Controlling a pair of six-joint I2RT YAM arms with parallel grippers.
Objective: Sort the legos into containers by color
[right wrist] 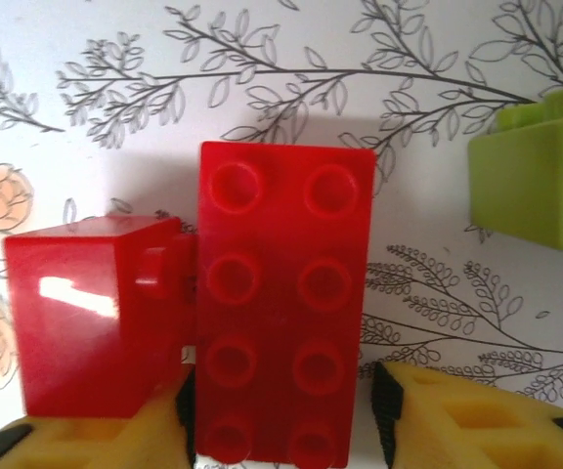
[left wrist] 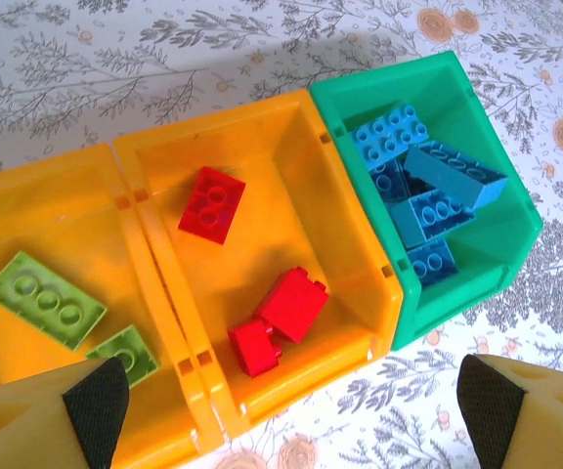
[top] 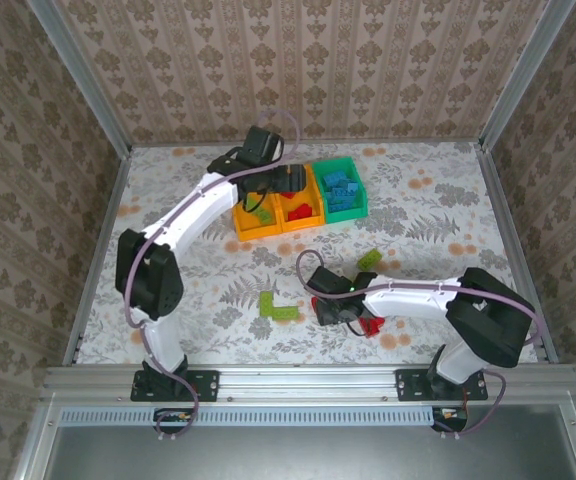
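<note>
The left tool (left wrist: 296,405) hangs wide open above the row of containers, with nothing between its fingers (left wrist: 96,405). Directly beneath it sits the middle orange bin (left wrist: 291,166) with three red bricks (left wrist: 211,203). To its left side the left orange bin (left wrist: 27,205) holds two lime bricks (left wrist: 45,298). To its right side the green bin (left wrist: 448,308) holds a heap of blue bricks (left wrist: 428,181).

The right tool (right wrist: 286,420) is down at the surface (top: 438,200), well apart from the bins. Its jaws straddle a long red brick (right wrist: 286,303) lying studs up. The pads sit close to the brick's sides, and we cannot tell whether they clamp it yet. A smaller red brick (right wrist: 96,313) lies touching that brick's left side, just outside the left pad. Ahead of this tool and to its right, a lime brick (right wrist: 545,176) lies apart on the surface.

From above we see the right tool (top: 343,312) low over the red pieces. Two joined lime pieces (top: 278,306) lie just beside it, on its left.
</note>
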